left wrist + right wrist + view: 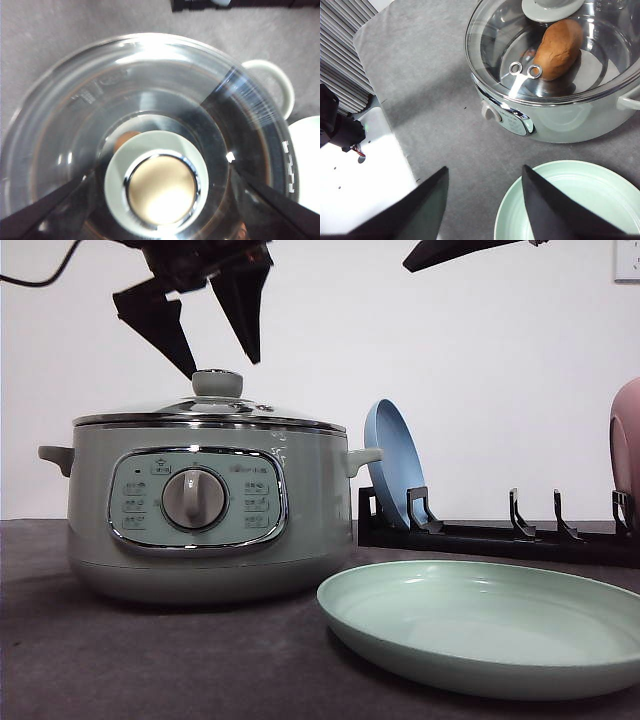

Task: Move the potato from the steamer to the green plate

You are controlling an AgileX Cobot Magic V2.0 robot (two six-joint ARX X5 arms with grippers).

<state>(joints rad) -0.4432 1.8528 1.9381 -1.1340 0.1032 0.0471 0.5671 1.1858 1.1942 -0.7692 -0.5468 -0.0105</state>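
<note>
Left gripper [215, 345]: I see it spread apart, hovering just above the lid knob [217, 383].
Right gripper [485, 200]: spread, holding nothing, over the plate [580, 200].
Potato [560, 47]: inside the steamer [210, 510], under the glass lid [520, 45].
Plate: on the table, beside the steamer.

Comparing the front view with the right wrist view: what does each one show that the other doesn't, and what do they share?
Front view alone: the open left gripper poised above the grey lid knob, the upright blue plate in the black dish rack, and a pink dish at the edge.

Right wrist view alone: the orange-brown oval potato lying inside under the glass lid, and the open right gripper.

Both: the sage-green round steamer with its lid on, and the empty pale mint-green plate beside it.
</note>
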